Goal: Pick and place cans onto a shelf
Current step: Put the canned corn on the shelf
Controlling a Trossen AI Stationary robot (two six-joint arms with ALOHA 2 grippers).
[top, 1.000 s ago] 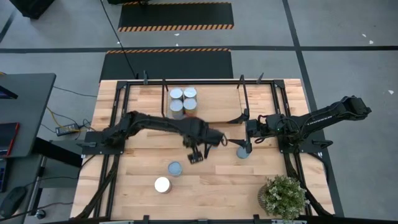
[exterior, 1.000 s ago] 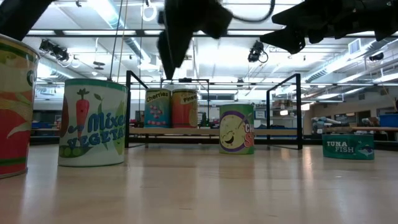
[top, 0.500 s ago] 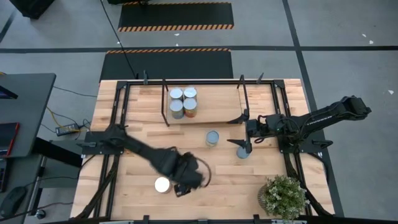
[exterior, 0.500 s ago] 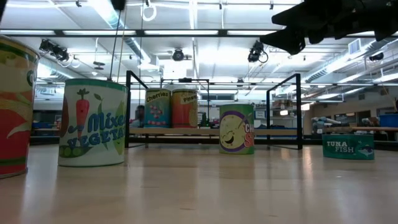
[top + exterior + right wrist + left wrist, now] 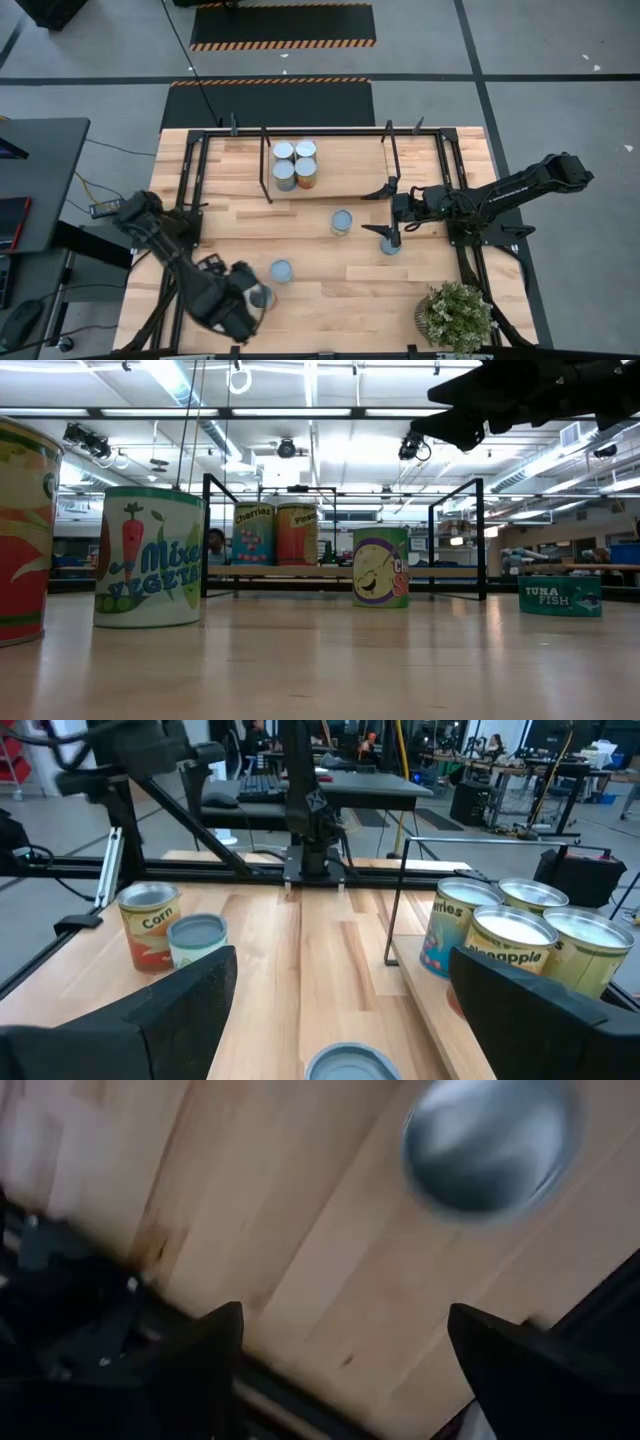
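Note:
The shelf is a light board in a black rod frame at the table's far middle, with several cans standing on it. A purple-labelled can stands on the table in front of it. A grey-topped can and a white-topped can stand near the front edge. My left gripper is open and empty beside the white-topped can; a round silver top shows beyond its fingers. My right gripper is open above a flat tuna can.
A bushy potted plant stands at the table's near right corner. The shelf's black rods rise behind the shelf's cans in the right wrist view. In the low view, two large cans stand close at the left, and the tuna can at the right.
My left arm has swung from the table's middle, just in front of the shelf, toward the near left corner, with its gripper ending beside the white-topped can. The purple-labelled can it had covered in the high view stands uncovered in front of the shelf.

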